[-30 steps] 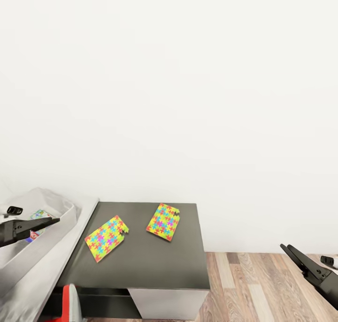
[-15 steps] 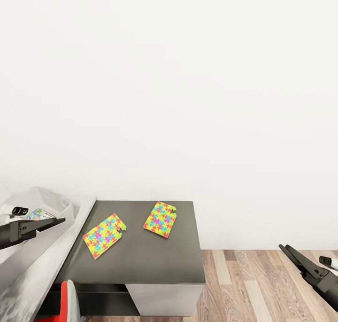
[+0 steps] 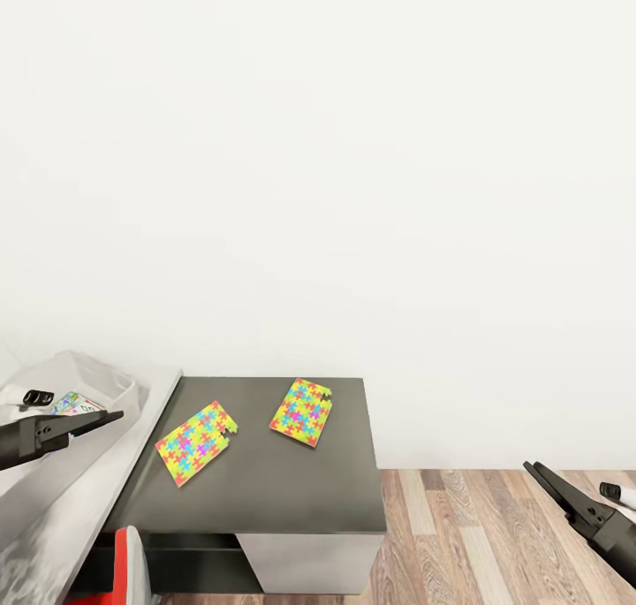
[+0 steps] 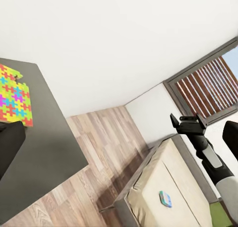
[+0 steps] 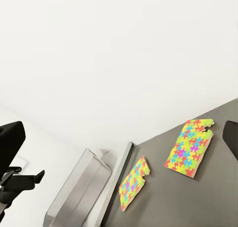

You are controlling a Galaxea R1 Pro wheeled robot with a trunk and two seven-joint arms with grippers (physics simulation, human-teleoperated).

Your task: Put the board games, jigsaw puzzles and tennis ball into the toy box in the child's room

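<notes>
From the head camera I read the dark grey table top (image 3: pixel 265 490) at 6 to 7 o'clock, its right edge dropping to bare wood floor (image 3: pixel 477 534) at 5 o'clock, which leaves open room beside the cabinet. Two jigsaw puzzles lie flat on that top, apart from each other: the left puzzle (image 3: pixel 196 442) near the seam with the light grey top (image 3: pixel 71 517), the right puzzle (image 3: pixel 302 412) toward the back edge by the white wall (image 3: pixel 353 190). The toy box (image 3: pixel 115 393) sits at 9 o'clock on the light grey top, with a printed flat item (image 3: pixel 75 404) inside. The left gripper (image 3: pixel 84 422) hangs over the box rim; I cannot tell its opening. The right gripper (image 3: pixel 552 486) hangs over the floor at 4 o'clock, empty; its opening is also unclear. The left wrist camera adds a bed (image 4: pixel 168 192) carrying a small board game (image 4: pixel 165 198). The right wrist camera shows both puzzles (image 5: pixel 134 183) and the bin wall.
</notes>
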